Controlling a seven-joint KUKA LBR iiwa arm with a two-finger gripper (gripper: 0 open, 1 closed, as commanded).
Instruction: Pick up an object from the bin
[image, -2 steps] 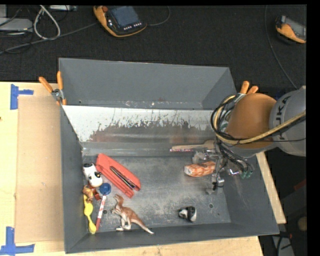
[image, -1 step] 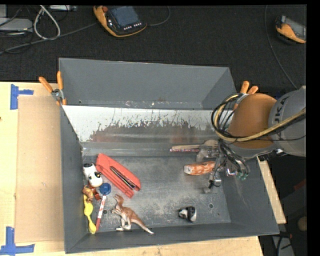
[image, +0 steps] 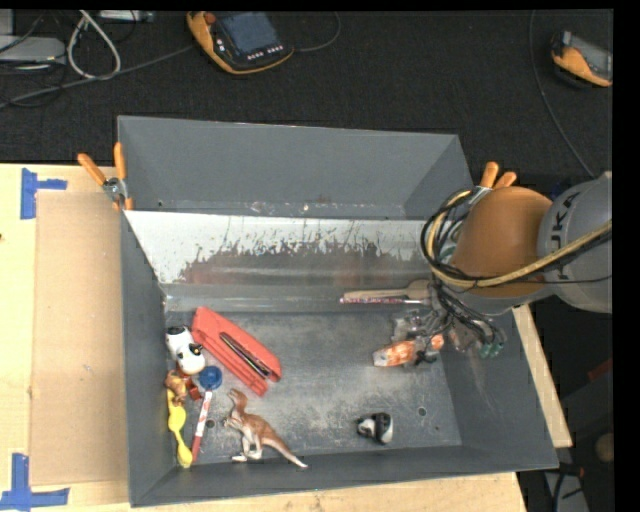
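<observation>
A grey metal bin (image: 300, 190) sits with dark cloth behind it. In the camera view the tool (image: 428, 338) hangs low at the bin's right side; I cannot tell whether it is clenched or released. A small orange-and-white toy (image: 397, 355) lies on the floor just beside its tip, on the left. A black-and-white lump (image: 376, 428) lies nearer the front wall. A red stapler (image: 235, 345) and a toy dinosaur (image: 258, 432) lie close together at the left.

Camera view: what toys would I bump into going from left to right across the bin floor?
White-and-black panda-like toy figure → tan plastic dinosaur → small orange toy piece
</observation>
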